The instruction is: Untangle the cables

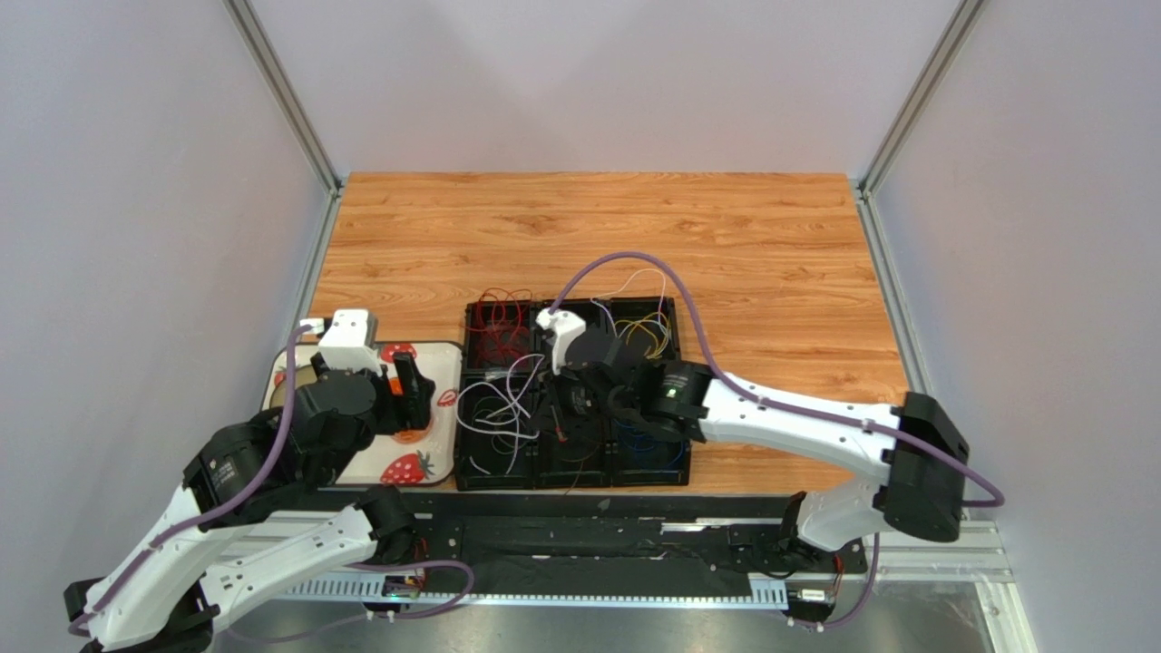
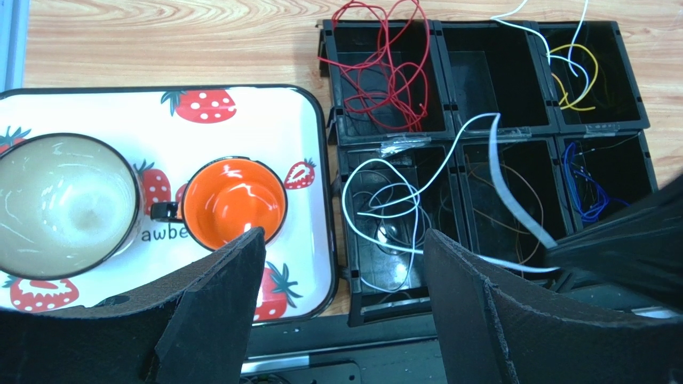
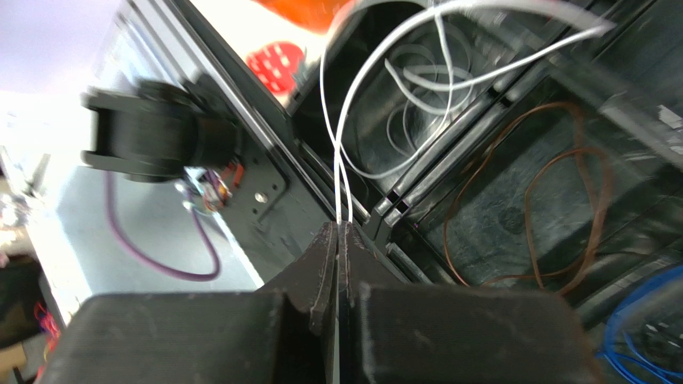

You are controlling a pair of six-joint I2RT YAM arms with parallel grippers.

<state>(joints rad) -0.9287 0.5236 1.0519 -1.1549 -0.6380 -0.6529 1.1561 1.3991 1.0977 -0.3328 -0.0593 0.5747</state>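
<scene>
A black six-compartment organiser (image 1: 473, 470) holds the cables. Red cables (image 2: 385, 76) fill the far left bin, yellow and white ones (image 2: 573, 76) the far right bin, white cables (image 2: 385, 200) the near left bin, brown ones (image 3: 561, 200) the near middle bin, blue ones (image 2: 581, 180) the near right bin. My right gripper (image 3: 338, 226) is shut on a doubled white cable (image 3: 341, 152) that rises from the near left bin; it hovers over the near middle bin (image 1: 573, 402). My left gripper (image 2: 345, 248) is open and empty, above the tray's right edge.
A strawberry-print tray (image 2: 313, 152) left of the organiser carries an orange cup (image 2: 232, 200) and a cream bowl (image 2: 64, 204). A black rail (image 1: 600, 558) runs along the table's near edge. Wood tabletop (image 1: 600, 231) lies behind the organiser.
</scene>
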